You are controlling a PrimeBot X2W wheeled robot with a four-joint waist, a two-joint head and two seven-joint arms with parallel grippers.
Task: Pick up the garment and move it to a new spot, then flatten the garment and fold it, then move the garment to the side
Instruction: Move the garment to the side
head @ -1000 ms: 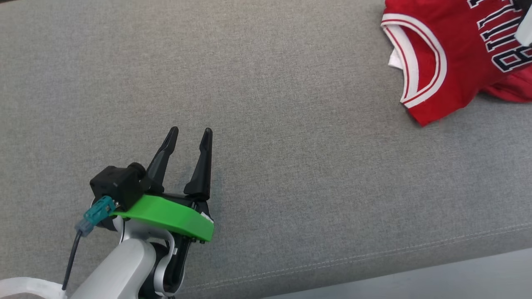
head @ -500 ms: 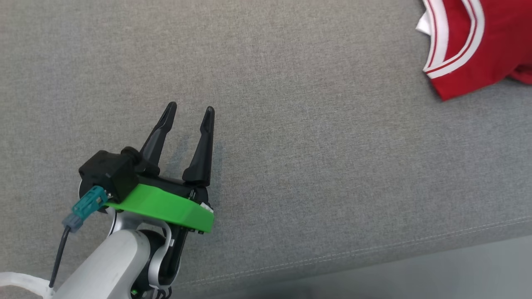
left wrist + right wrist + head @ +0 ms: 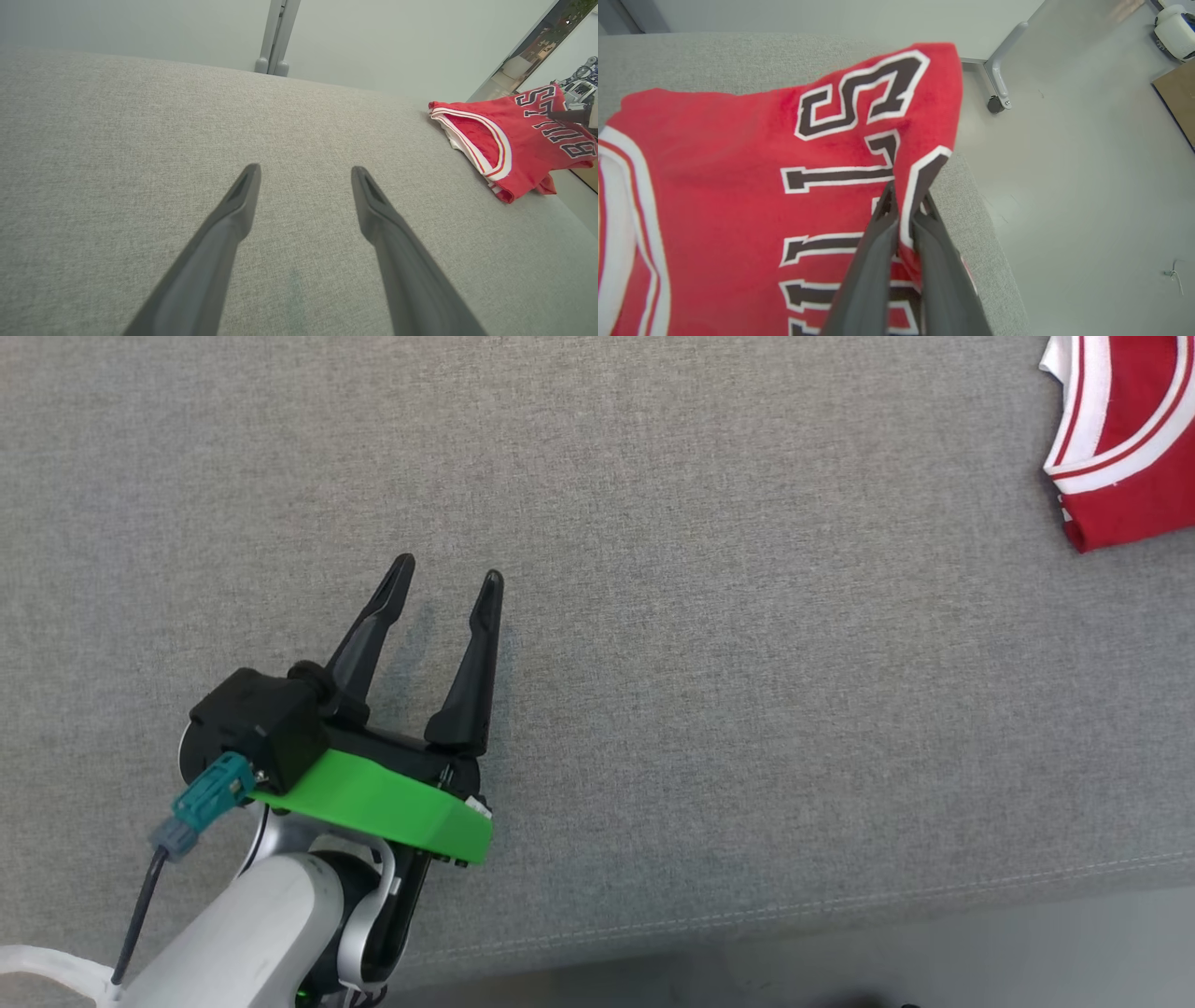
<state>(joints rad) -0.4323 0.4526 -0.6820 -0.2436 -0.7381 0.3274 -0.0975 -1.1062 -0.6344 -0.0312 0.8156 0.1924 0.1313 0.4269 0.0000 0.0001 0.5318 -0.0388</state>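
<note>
The red sleeveless jersey with white-and-red trim and dark lettering (image 3: 1130,476) now lies at the far right end of the grey woven cushion (image 3: 747,663). Just one trimmed corner is left inside the head view. A second ago far more of it showed there, while the cushion's stitched seam (image 3: 840,903) has barely shifted, so the cloth itself is sliding to the robot's right. That fits the last step, moving the garment aside, which I judge nearly done.

The right gripper (image 3: 906,205) is clamped almost shut on a raised fold of the jersey, right through its lettering. The left gripper (image 3: 450,569) hovers over bare cushion, well apart from the jersey, its jaws spread wide and holding nothing.

Most of the jersey is cut off at the head view's edge. Whether its fold has kept tidy underneath cannot be told.
</note>
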